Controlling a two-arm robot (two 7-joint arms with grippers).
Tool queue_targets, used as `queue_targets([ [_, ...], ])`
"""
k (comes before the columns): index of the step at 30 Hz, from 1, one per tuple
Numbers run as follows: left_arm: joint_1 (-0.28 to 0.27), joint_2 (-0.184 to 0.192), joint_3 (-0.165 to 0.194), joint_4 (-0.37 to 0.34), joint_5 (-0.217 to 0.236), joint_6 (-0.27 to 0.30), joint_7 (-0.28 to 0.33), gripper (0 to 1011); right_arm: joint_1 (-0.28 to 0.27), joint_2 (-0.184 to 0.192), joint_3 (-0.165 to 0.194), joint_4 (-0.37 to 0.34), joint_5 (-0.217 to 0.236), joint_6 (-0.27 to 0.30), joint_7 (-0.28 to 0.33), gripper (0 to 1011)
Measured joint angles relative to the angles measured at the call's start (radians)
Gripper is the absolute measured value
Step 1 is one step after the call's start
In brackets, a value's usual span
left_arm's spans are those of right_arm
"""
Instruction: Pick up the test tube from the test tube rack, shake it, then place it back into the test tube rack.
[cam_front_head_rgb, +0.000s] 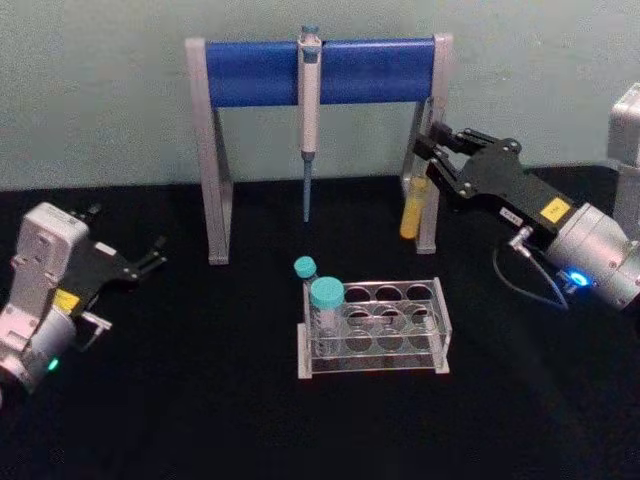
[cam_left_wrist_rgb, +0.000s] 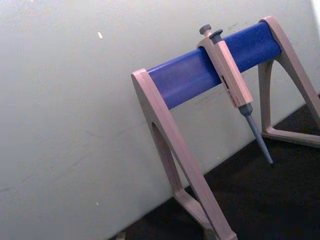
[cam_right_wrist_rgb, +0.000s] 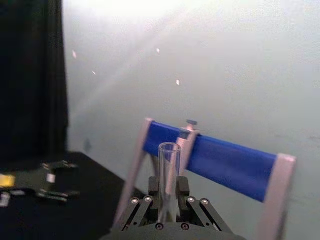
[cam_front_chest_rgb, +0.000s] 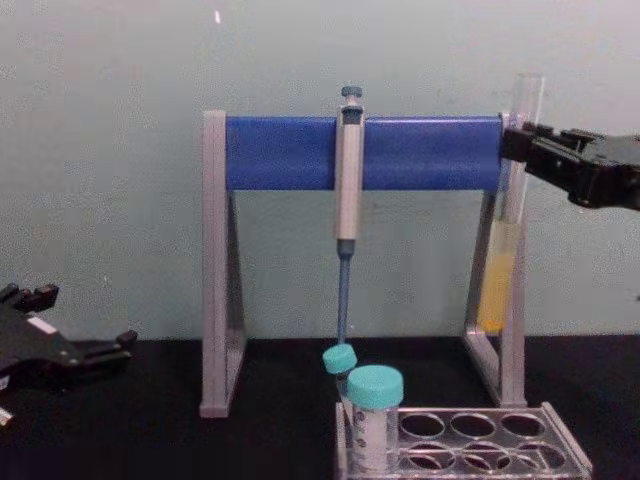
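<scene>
Chest view: tube (cam_front_chest_rgb: 500, 262) in right jaws

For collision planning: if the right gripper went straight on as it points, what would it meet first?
Probably the grey-and-blue stand: the right gripper, shut on the test tube, points at its blue bar. Depth is unclear.

One test tube (cam_front_chest_rgb: 497, 275), one rack (cam_front_head_rgb: 400, 362), two teal-capped vials (cam_front_head_rgb: 326, 302), one pipette (cam_front_chest_rgb: 348, 170), one stand (cam_front_chest_rgb: 420, 152).

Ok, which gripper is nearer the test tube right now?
Right. The right gripper is shut on the test tube, holding it upright by the pipette stand; the left gripper is parked far off to its left.
</scene>
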Motion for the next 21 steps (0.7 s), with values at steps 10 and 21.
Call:
queue_targets([
  [10,0.0,0.0,0.0,0.0,0.0,0.0,0.0,1001,0.003,0.034,-0.001,0.005,0.138,0.054,0.131,227],
  [21,0.0,0.0,0.0,0.0,0.0,0.0,0.0,1001,-0.012,0.082,-0.019,-0.008,0.125,0.025,0.133,227],
])
